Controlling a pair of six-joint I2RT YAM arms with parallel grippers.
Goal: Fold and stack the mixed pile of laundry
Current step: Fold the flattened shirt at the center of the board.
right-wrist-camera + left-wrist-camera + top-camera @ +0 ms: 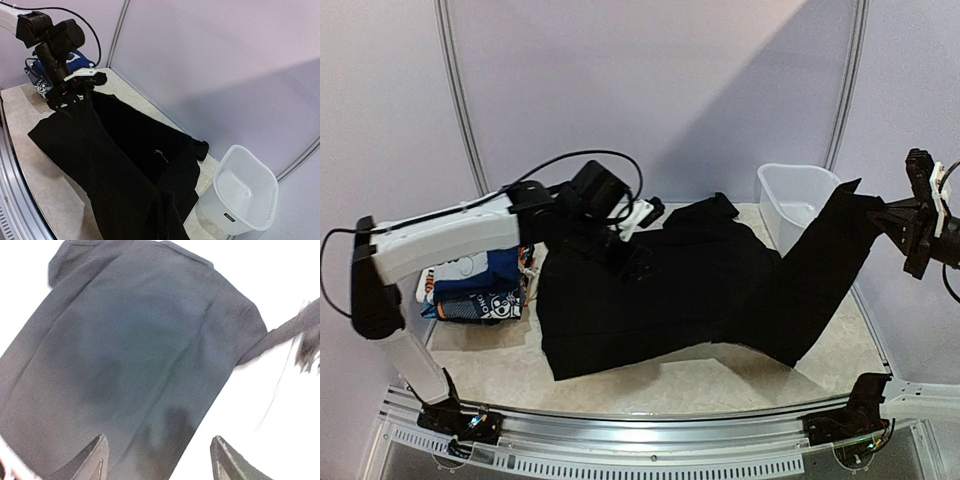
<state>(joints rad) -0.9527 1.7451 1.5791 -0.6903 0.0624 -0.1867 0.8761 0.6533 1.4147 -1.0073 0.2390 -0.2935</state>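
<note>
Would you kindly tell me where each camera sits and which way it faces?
Top external: above and behind, looking down at the table; both arms show, the right gripper pinching a sleeve of the black garment.
Left wrist: on that wrist, facing down at the garment; left gripper open at the bottom edge.
Right wrist: raised at the right, facing across to the left arm and tub; own fingers closed at the bottom centre.
All share the garment.
</note>
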